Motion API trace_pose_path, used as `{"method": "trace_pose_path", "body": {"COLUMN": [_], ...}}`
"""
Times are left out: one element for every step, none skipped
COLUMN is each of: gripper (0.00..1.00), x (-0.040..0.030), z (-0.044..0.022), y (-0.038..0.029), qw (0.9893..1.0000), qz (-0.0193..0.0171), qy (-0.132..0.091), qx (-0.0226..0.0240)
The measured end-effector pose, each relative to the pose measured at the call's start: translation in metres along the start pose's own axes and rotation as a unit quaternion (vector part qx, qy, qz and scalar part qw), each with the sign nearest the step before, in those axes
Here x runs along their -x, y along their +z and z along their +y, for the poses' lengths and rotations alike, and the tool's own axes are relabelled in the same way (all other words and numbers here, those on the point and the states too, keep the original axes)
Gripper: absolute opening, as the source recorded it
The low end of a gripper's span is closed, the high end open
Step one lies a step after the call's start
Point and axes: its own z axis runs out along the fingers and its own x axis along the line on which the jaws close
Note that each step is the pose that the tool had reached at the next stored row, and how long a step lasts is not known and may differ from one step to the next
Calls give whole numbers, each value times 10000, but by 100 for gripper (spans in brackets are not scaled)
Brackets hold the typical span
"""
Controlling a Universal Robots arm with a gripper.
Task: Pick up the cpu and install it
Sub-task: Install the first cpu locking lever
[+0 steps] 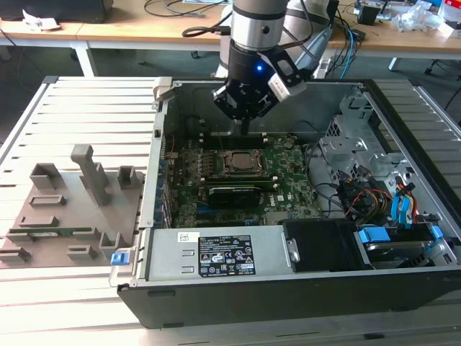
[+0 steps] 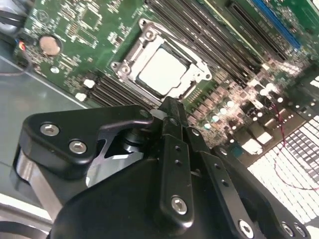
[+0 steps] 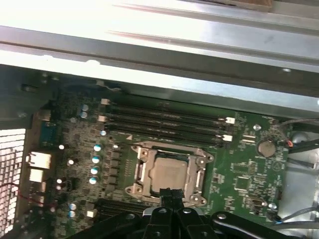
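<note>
I have the arm pointing straight down into the open computer case (image 1: 403, 108), with the gripper (image 1: 245, 124) hovering over the motherboard (image 1: 288, 173). Its fingers (image 2: 172, 119) are pressed together and hold nothing. The cpu (image 3: 170, 173) sits just below the gripper, seated in the socket frame (image 3: 199, 172).

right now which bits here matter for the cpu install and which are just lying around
Part of the job:
- cpu, silvery, lying inside the socket frame
- claw, poised above the socket, nothing seen in it
- motherboard

Just lying about:
- grey parts tray beside the case
- empty memory slots
- bundled cables
- coin battery
</note>
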Motion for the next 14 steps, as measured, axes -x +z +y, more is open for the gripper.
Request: {"method": "trace_pose_path", "body": {"gripper": [11, 11, 11, 11, 11, 11, 11, 11, 11, 11, 11, 11, 11, 11], "x": [-41, -75, -97, -126, -141, -157, -178, -201, -210, -243, -271, -283, -291, -299], "z": [6, 11, 14, 18, 20, 23, 26, 29, 30, 35, 39, 41, 42, 43], "y": [1, 1, 1, 2, 2, 2, 2, 3, 3, 3, 4, 4, 4, 5], "qw": [10000, 10000, 10000, 10000, 10000, 10000, 10000, 10000, 10000, 10000, 10000, 10000, 10000, 10000], "qz": [-1, -2, -3, -3, -4, -3, -3, -3, -3, -3, -3, -3, -3, -3], "qy": [1, 1, 0, 1, 1, 1, 1, 1, 1, 1, 1, 1, 1, 1], "qx": [0, 0, 0, 0, 0, -1, 0, 0, 0, 0, 0, -1, -1, 0]}}
